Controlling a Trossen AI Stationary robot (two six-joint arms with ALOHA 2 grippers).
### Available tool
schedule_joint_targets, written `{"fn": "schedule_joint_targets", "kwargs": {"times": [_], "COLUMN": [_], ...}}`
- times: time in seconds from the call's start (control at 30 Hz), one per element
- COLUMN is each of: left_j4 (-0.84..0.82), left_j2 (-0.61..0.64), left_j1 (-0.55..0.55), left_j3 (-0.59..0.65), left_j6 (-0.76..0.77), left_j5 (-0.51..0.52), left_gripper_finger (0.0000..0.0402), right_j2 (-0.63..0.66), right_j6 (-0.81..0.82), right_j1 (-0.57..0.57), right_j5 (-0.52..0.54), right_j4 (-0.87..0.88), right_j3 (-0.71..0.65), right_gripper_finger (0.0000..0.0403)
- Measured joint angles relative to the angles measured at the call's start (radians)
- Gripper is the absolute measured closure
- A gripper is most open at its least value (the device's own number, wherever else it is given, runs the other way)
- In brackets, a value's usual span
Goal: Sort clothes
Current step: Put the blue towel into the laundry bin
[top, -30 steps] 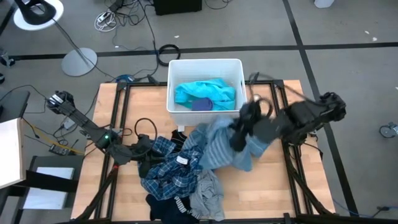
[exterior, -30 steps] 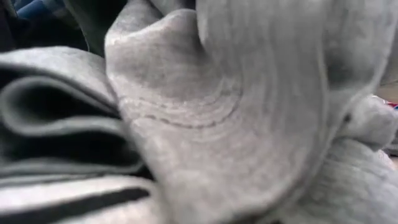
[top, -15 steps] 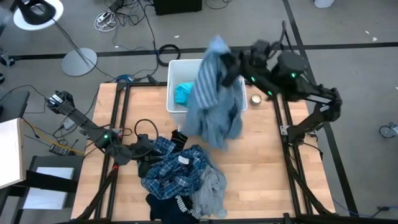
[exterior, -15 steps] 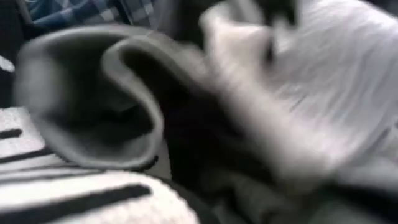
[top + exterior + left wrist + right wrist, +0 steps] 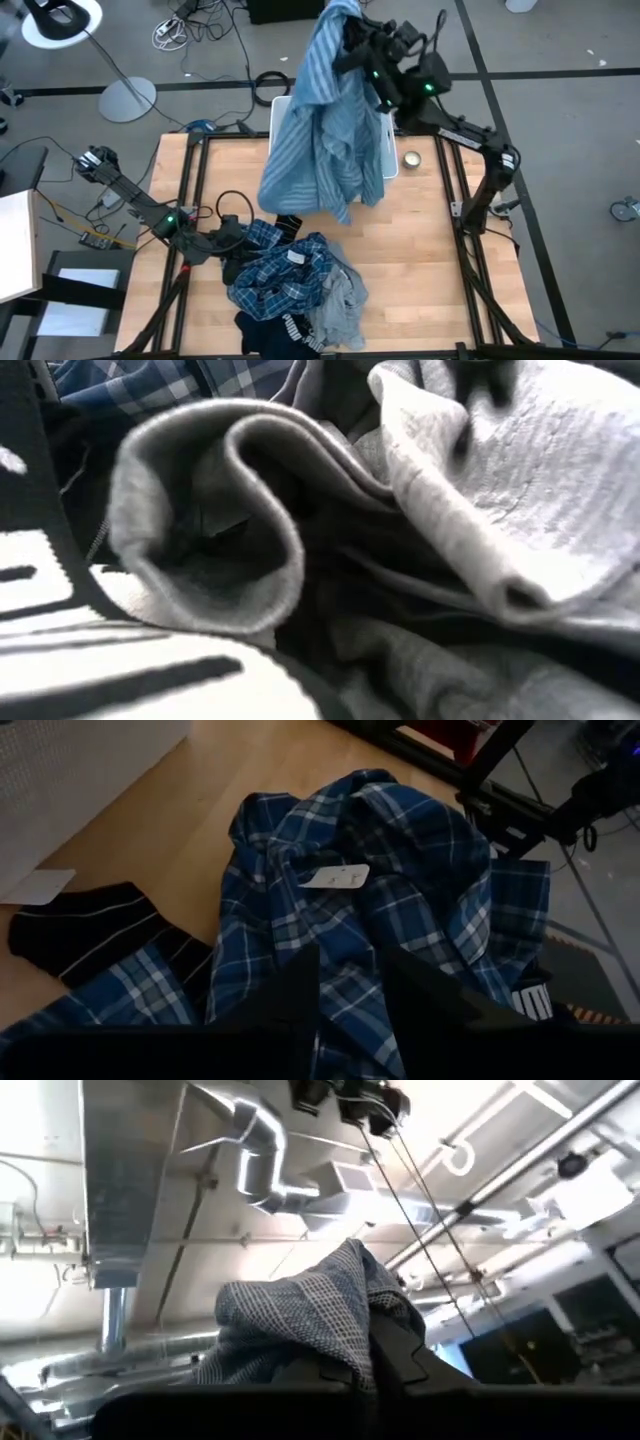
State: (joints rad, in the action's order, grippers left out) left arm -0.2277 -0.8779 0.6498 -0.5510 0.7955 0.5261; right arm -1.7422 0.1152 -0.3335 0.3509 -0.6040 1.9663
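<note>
My right gripper (image 5: pixel 350 38) is raised high over the table's far edge, shut on a grey-blue striped shirt (image 5: pixel 322 140) that hangs below it and hides most of the white bin (image 5: pixel 279 103). A pile lies near the front edge: the blue-and-white plaid shirt (image 5: pixel 285 268), a grey piece (image 5: pixel 340 303) and a navy item with white stripes (image 5: pixel 285 335). My left gripper (image 5: pixel 233 256) stands at the plaid shirt's left edge, fingers apart, with plaid cloth (image 5: pixel 350 1005) showing between them; whether they touch it I cannot tell. My right gripper holds a bunched part of the striped shirt (image 5: pixel 345 1342) between its two fingers, which slant upward. The bunch (image 5: pixel 300 1315) bulges over the fingertips. The rest of the shirt hangs slack below the gripper, spread wide; whether its lower end (image 5: pixel 343 213) touches anything I cannot tell.
A dark striped sock (image 5: pixel 287 222) lies between bin and pile. A small round object (image 5: pixel 411 159) sits right of the bin. Bare wood (image 5: pixel 420 260) lies to the right of the pile. Grey cloth (image 5: pixel 420 510) fills the low view.
My right gripper has swung up and toward the far edge, tipping from pointing down to slanting upward. The striped shirt has come off the pile, lifted and unfurled over the bin. The grey cloth in the pile has shifted.
</note>
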Motion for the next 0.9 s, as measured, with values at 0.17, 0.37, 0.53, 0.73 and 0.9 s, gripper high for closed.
{"fn": "schedule_joint_targets", "kwargs": {"times": [0.17,0.37,0.53,0.73,0.9], "left_j4": [0.001,0.092,0.136,0.185,0.223], "left_j2": [0.003,0.006,0.006,0.006,0.006], "left_j1": [0.000,0.000,0.000,0.000,0.000], "left_j3": [0.000,0.000,0.000,0.000,0.000], "left_j6": [0.056,0.070,0.073,0.073,0.080], "left_j5": [0.062,0.177,0.273,0.358,0.412], "left_gripper_finger": [0.0287,0.0287,0.0287,0.0287,0.0287], "right_j2": [-0.004,0.060,0.060,0.011,-0.054], "right_j6": [0.062,0.059,0.076,0.108,0.121], "right_j1": [-0.055,-0.065,-0.046,-0.032,-0.036], "right_j5": [-0.082,-0.133,-0.138,-0.150,-0.228], "right_j4": [0.179,0.703,1.221,1.385,1.386], "right_j3": [0.000,0.000,-0.007,-0.155,-0.268], "right_gripper_finger": [0.0399,0.0399,0.0399,0.0389,0.0353]}}
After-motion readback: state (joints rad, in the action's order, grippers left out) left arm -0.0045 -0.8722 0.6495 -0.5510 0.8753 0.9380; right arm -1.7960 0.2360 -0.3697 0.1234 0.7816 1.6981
